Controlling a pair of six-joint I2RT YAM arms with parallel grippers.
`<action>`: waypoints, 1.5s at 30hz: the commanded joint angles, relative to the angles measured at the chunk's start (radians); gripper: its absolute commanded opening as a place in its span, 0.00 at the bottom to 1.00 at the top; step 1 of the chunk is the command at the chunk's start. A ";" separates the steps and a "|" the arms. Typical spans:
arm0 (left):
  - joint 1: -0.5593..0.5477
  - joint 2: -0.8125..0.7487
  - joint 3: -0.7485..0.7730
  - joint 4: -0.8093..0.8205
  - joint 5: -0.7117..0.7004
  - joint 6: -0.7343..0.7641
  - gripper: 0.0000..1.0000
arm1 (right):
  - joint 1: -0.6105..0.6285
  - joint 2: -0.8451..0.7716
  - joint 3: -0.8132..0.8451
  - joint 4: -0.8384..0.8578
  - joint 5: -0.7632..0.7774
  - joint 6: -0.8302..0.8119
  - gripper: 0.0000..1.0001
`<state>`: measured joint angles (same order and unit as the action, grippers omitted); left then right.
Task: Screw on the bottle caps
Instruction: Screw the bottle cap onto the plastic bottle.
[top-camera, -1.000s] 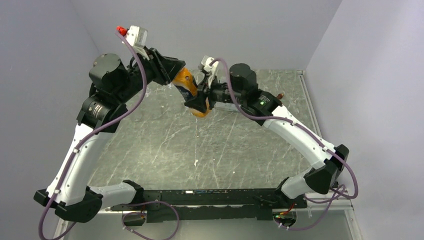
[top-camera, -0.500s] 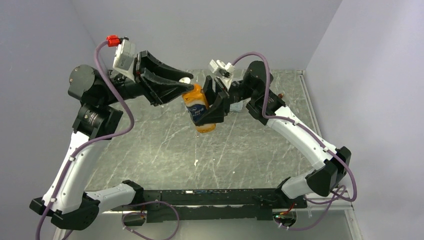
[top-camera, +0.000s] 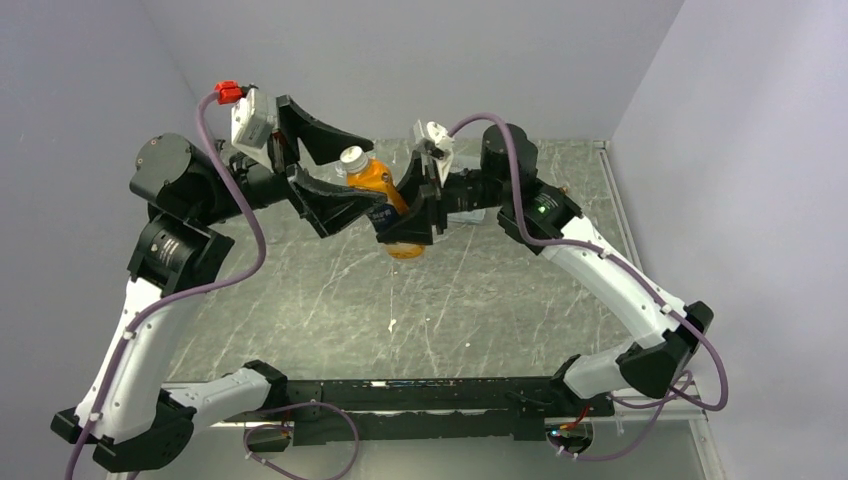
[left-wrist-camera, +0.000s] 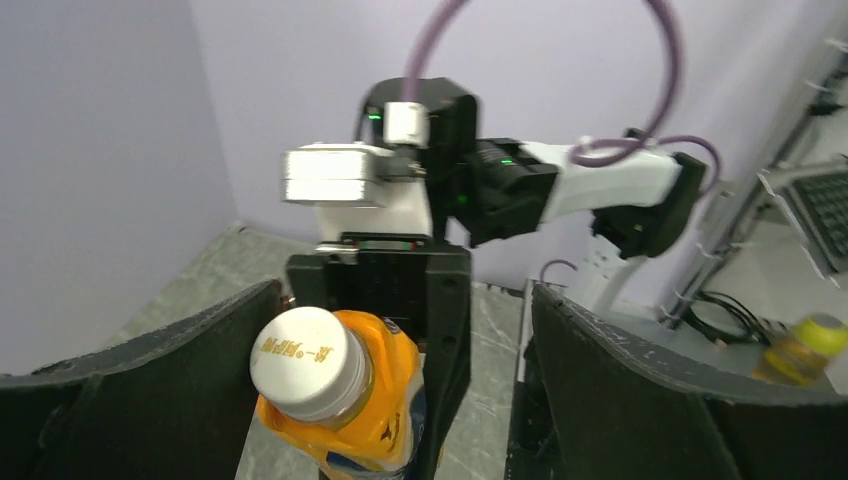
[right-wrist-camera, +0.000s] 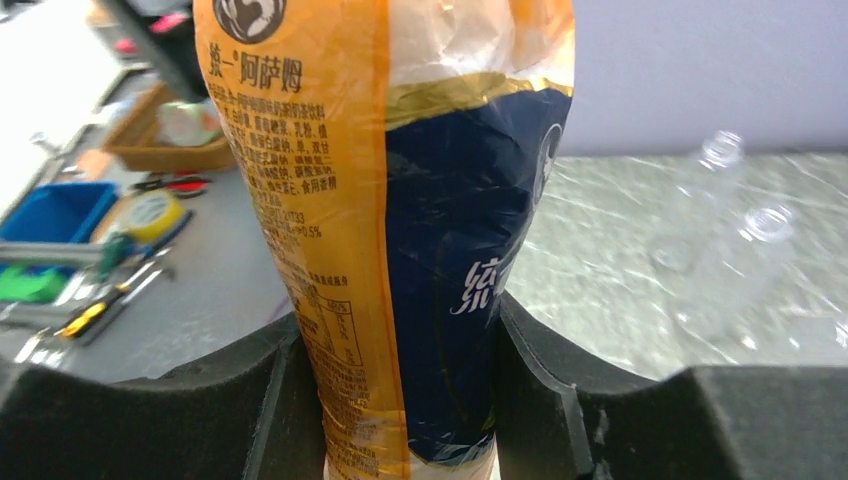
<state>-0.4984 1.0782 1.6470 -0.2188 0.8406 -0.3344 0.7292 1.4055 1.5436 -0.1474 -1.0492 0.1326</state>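
Mid-job at the 2-arm rig: the left end effector (top-camera: 376, 172) stands spread wide, 1 finger on each side of the orange bottle (right-wrist-camera: 400, 200), touching neither the bottle nor its cap (left-wrist-camera: 305, 360). The pale round cap sits on the bottle's neck and looks seated square. Whether it is wound fully tight cannot be told from here. By that reading this bottle is done or all but done.

The left arm rises steeply from its base, elbow high, with its wrist bent over so the fingers point across at the bottle's capped end. The bottle itself hangs in the air well above the tabletop (top-camera: 450, 300), tilted, with its cap toward the left arm.

On the bottle's other side, the right end effector (top-camera: 403, 222) is pressed in on the dark blue label band, pinching the bottle around its middle and bearing its whole weight. The right arm sweeps up from its base in a long bend, its forearm running roughly level toward the bottle.

Beyond the bottle, to its right in the right wrist view, what look like 2 clear bottles (right-wrist-camera: 730, 240) stand on the tabletop, their necks apparently bare. These seem to be the work left. No loose caps are in sight.
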 joint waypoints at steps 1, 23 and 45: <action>-0.008 -0.046 0.038 -0.092 -0.275 0.047 0.99 | 0.059 -0.070 0.001 -0.146 0.418 -0.159 0.00; -0.006 0.136 0.210 -0.316 -0.734 -0.130 0.74 | 0.237 -0.053 -0.029 -0.023 1.045 -0.195 0.00; -0.006 0.181 0.209 -0.320 -0.719 -0.164 0.46 | 0.245 -0.027 -0.001 -0.029 1.096 -0.206 0.00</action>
<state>-0.5037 1.2587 1.8362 -0.5610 0.1211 -0.4923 0.9680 1.3808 1.4876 -0.2180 0.0277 -0.0570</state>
